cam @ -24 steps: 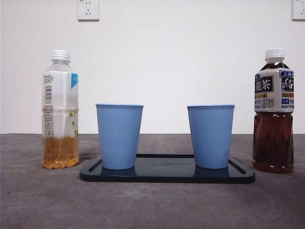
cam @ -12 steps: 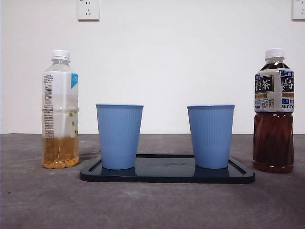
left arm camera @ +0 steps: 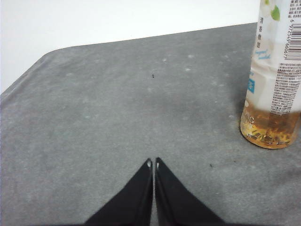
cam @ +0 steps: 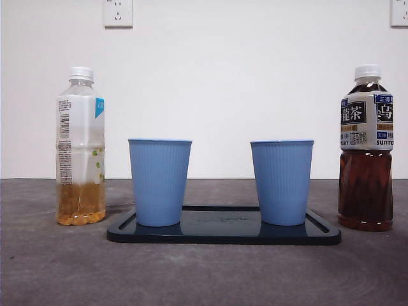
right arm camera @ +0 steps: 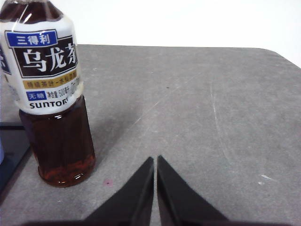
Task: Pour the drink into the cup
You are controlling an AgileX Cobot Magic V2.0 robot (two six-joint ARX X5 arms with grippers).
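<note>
Standing drinks: we see two capped bottles upright on the table, one at each end of the tray, both clear of it.
Dark tea bottle (cam: 366, 150): it stands beside one short end of the tray, long axis vertical, white cap on top, filled with brown tea up to its neck; our right wrist view shows it near our right gripper (right arm camera: 155, 160).
Pale tea bottle (cam: 80, 148): it stands beside the other end of the tray, upright and capped, with amber liquid only in its lower part; it is the one near our left gripper (left arm camera: 153, 162).
Cups: a blue ribbed cup (cam: 159, 182) stands on the tray at the pale bottle's end, and a second blue cup (cam: 282, 182) at the dark bottle's end, both mouth up and well apart.
Tray (cam: 223, 233): black, shallow, lying flat between the bottles.
Surface: the table (cam: 204, 274) is grey and mottled with faint scuffs.
Room: a plain white wall (cam: 242, 76) rises behind, with a socket (cam: 118, 13) high up.
Left gripper: our jaws are pressed together on nothing, over bare table.
Right gripper: our jaws are likewise closed and empty, beside the dark bottle without touching it.
</note>
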